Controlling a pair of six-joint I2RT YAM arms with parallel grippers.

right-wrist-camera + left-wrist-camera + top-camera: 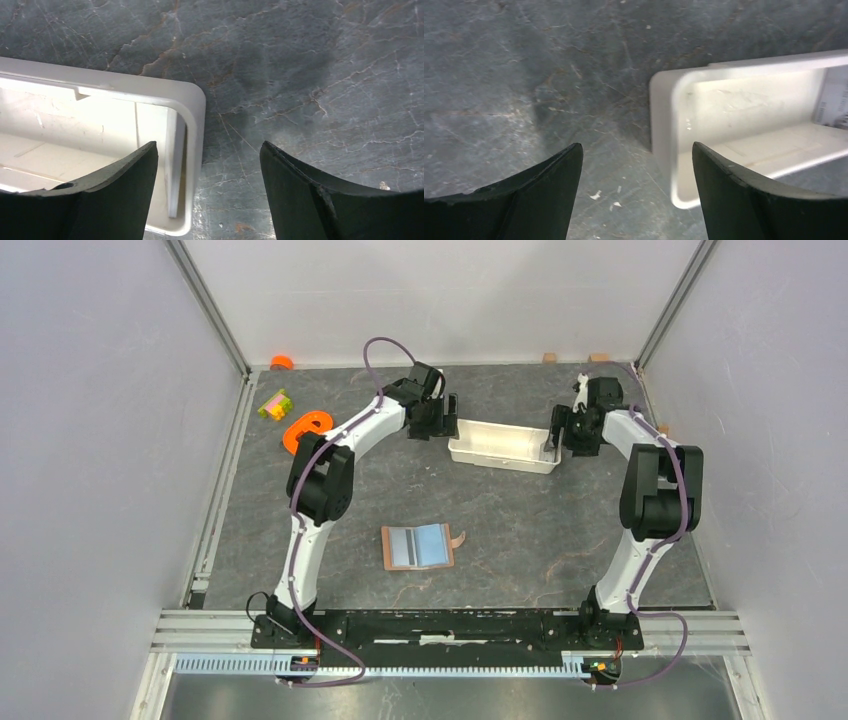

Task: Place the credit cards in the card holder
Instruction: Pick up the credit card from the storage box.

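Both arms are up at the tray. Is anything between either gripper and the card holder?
Nothing visible lies on the table between them; the card holder sits open at its middle. But the left gripper and right gripper each straddle an end wall of the tray, fingers open, so lift clear first.

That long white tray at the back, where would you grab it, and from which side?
Grip the white tray by its short end walls, coming down from above. Each wall is thin and upright, so it fits between two fingers, and the tray's length favours one hold per end. The left gripper and right gripper each hang open astride an end wall.
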